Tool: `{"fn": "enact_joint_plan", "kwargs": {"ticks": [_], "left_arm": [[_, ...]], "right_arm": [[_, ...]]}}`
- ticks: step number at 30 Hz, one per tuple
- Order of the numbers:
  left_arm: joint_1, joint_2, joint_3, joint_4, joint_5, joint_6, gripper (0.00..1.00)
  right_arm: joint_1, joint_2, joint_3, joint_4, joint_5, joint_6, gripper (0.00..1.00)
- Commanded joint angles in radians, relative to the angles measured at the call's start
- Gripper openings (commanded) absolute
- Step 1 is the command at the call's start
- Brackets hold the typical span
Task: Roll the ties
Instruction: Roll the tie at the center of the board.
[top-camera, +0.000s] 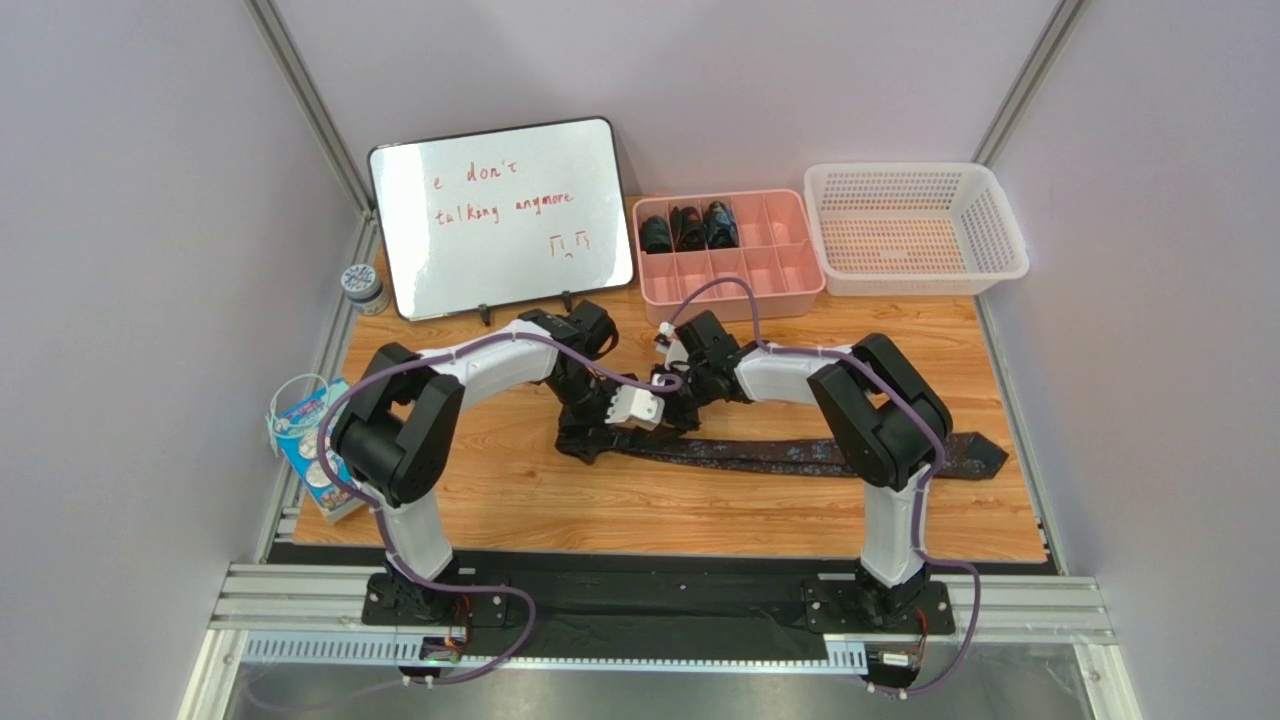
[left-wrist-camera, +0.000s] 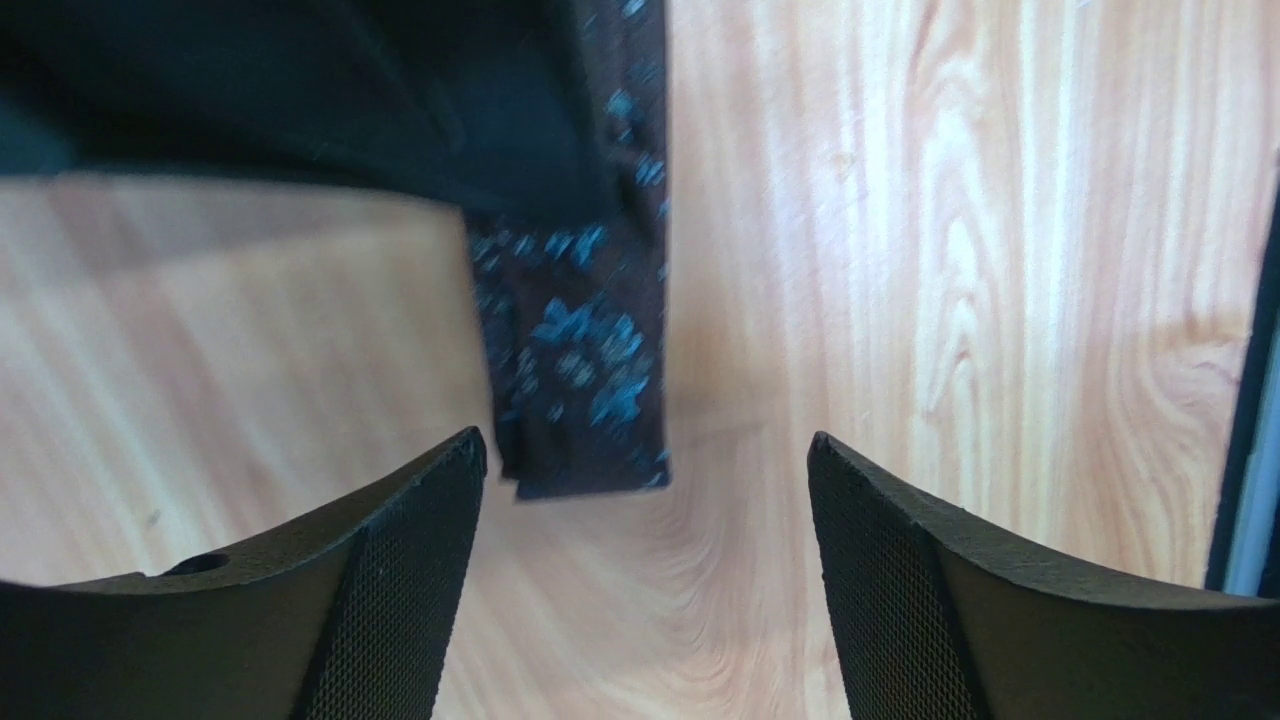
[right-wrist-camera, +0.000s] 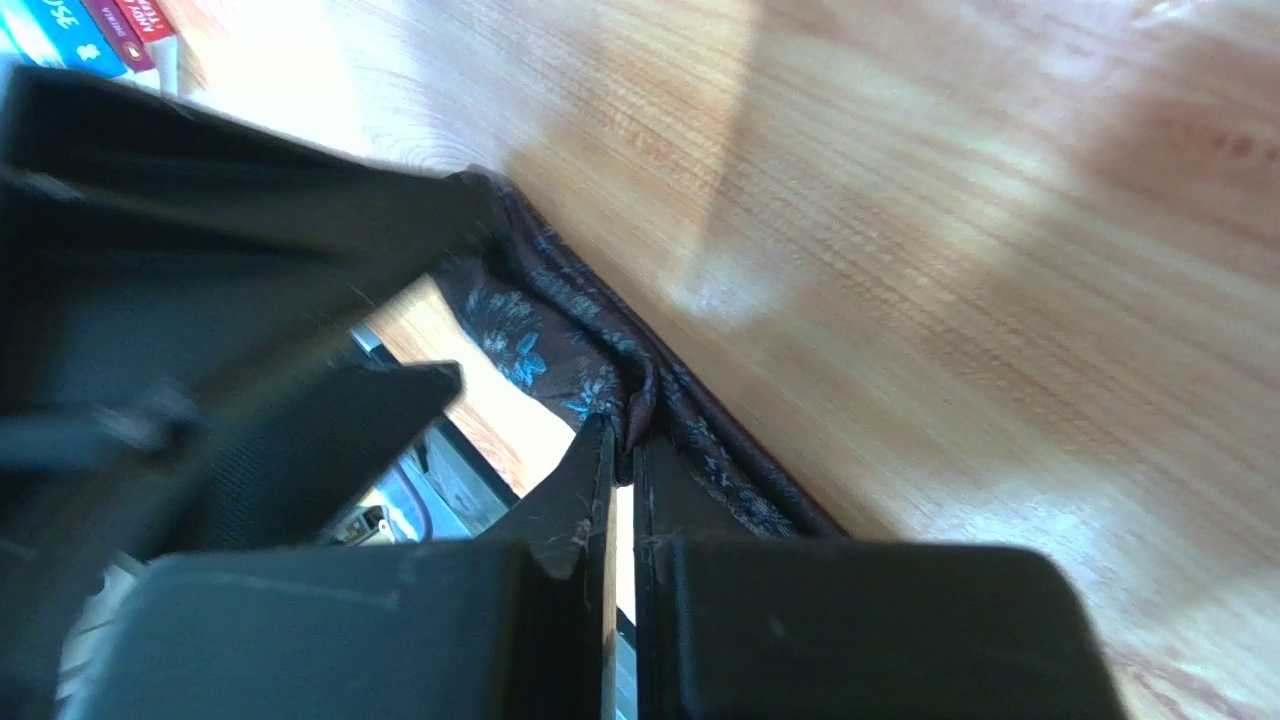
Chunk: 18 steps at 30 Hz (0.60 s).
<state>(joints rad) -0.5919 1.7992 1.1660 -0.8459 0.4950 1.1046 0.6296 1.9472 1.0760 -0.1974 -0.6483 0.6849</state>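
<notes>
On the wooden table (top-camera: 631, 510), my right fingers (right-wrist-camera: 589, 488) pinch only a fold of the dark speckled fabric necktie (right-wrist-camera: 519, 338) while my left fingers (left-wrist-camera: 398, 578) gape empty, so it could slip free.

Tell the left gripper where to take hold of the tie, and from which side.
Probably best to grip the tie at its narrow square-cut end, coming from above with one finger outside each long edge. The strip is narrower than the open left gripper and sits just beyond its fingertips.
</notes>
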Motion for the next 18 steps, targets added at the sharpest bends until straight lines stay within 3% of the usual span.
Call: {"fn": "enact_joint_plan", "kwargs": {"ticks": [1,6,9,13,18], "left_arm": [[0.023,-0.070,-0.026,0.037,-0.003,0.008,0.84],[0.046,-0.096,0.011,0.065,0.028,-0.122,0.83],[0.073,-0.136,0.027,0.110,0.088,-0.314,0.82],[0.118,-0.182,0.020,0.186,0.158,-0.616,0.81],[0.161,-0.222,-0.026,0.375,0.194,-1.132,0.80]], "right_arm": [[-0.007,0.038,0.024,-0.071,0.058,-0.058,0.00],[-0.034,0.026,0.012,-0.086,0.042,-0.085,0.00],[-0.054,0.004,0.015,-0.123,0.021,-0.140,0.00],[-0.087,-0.019,0.010,-0.174,-0.011,-0.220,0.00],[-0.137,-0.011,0.015,-0.260,-0.048,-0.318,0.00]]}}
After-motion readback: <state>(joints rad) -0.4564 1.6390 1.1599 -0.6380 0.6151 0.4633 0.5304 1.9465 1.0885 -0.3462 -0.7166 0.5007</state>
